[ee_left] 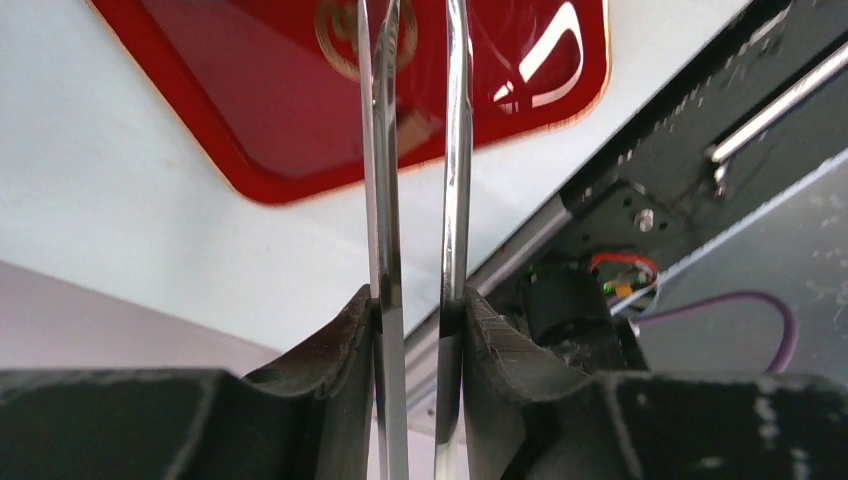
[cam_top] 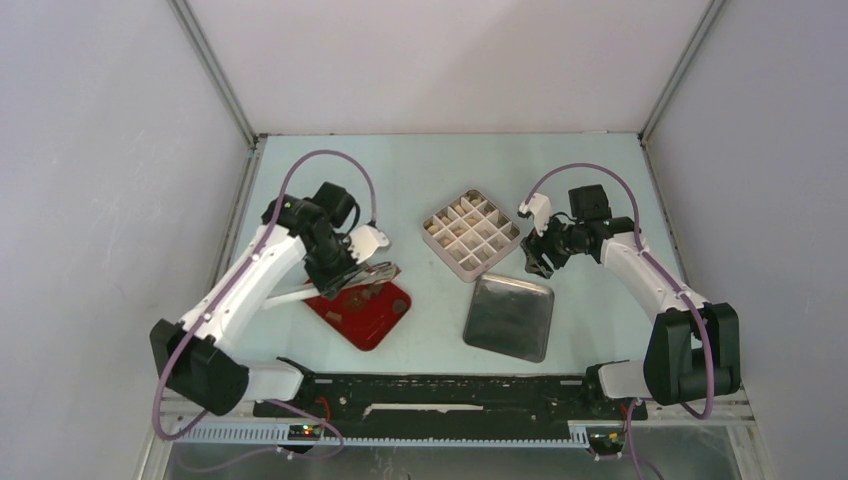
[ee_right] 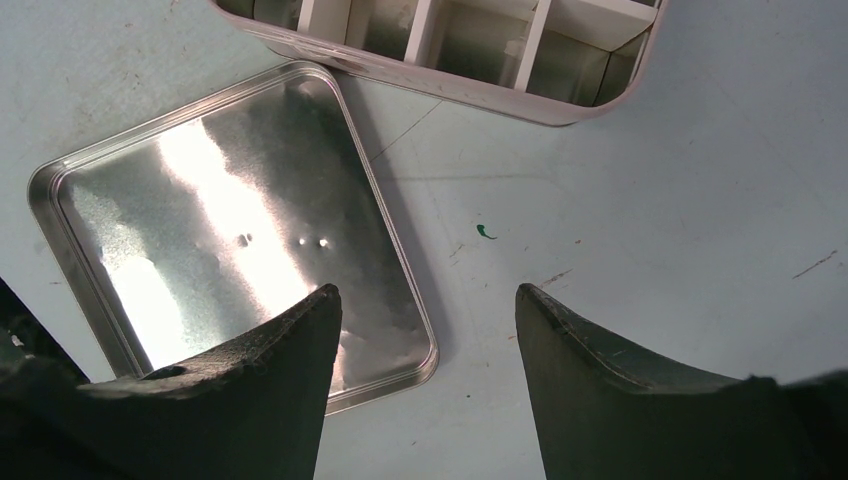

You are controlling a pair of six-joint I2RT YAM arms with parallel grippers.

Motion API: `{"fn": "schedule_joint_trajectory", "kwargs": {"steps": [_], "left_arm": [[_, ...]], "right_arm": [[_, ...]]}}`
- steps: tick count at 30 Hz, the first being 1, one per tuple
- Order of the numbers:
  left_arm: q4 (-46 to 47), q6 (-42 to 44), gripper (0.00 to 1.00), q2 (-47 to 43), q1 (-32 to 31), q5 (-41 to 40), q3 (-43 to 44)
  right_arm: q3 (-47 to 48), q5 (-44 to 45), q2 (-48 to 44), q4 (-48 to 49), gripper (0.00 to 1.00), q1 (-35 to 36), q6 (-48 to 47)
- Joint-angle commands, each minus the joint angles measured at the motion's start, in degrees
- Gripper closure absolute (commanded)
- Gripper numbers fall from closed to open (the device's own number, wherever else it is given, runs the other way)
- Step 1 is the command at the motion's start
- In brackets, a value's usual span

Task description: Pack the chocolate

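Observation:
Small dark brown chocolate pieces [cam_top: 366, 294] lie on the red tray [cam_top: 372, 325] at the left of the table. My left gripper [cam_top: 352, 262] is shut on a pair of metal tongs [cam_top: 378, 272], whose tips reach over the tray's far edge. In the left wrist view the two tong arms [ee_left: 455, 150] run up from between my fingers [ee_left: 490, 335] over the red tray [ee_left: 250, 110], with a narrow gap between them. A small brown bit [ee_left: 412, 125] shows beside the left arm. My right gripper [cam_top: 540, 256] hangs open and empty beside the divided box [cam_top: 470, 235].
An upturned metal lid [cam_top: 510, 317] lies near the right of the tray; it also appears under the right gripper [ee_right: 425, 300] as the lid [ee_right: 230, 230], with the divided box's [ee_right: 450, 40] corner above. A black rail [cam_top: 450, 392] lines the near edge.

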Motion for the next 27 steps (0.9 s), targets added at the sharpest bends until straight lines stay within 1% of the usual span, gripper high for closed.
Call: {"fn": "schedule_joint_trajectory", "kwargs": {"steps": [1, 4, 8, 16, 21, 27], "left_arm": [[7.5, -1.0, 0.94, 5.5, -1.3, 6.1, 6.8], [10.6, -2.5, 0.93, 9.9, -3.3, 7.2, 10.5], [13.6, -4.7, 0.92, 15.4, -5.5, 6.6, 15.2], [15.3, -7.5, 0.9, 25.4, -7.8, 6.2, 23.2], [14.9, -7.7, 0.88, 29.0, -9.1, 6.7, 25.3], [13.2, -7.0, 0.87, 30.7, -10.7, 6.3, 25.0]], "right_arm": [[1.4, 0.4, 0.3, 0.2, 0.33, 0.2, -0.8], [1.4, 0.6, 0.1, 0.0, 0.33, 0.0, -0.8], [1.4, 0.2, -0.4, -0.3, 0.33, -0.6, -0.9], [1.4, -0.1, -0.6, -0.6, 0.33, -1.0, -1.1], [1.4, -0.2, -0.4, -0.8, 0.33, -1.2, -1.4], [1.4, -0.1, 0.2, -1.0, 0.33, -1.1, -1.9]]}}
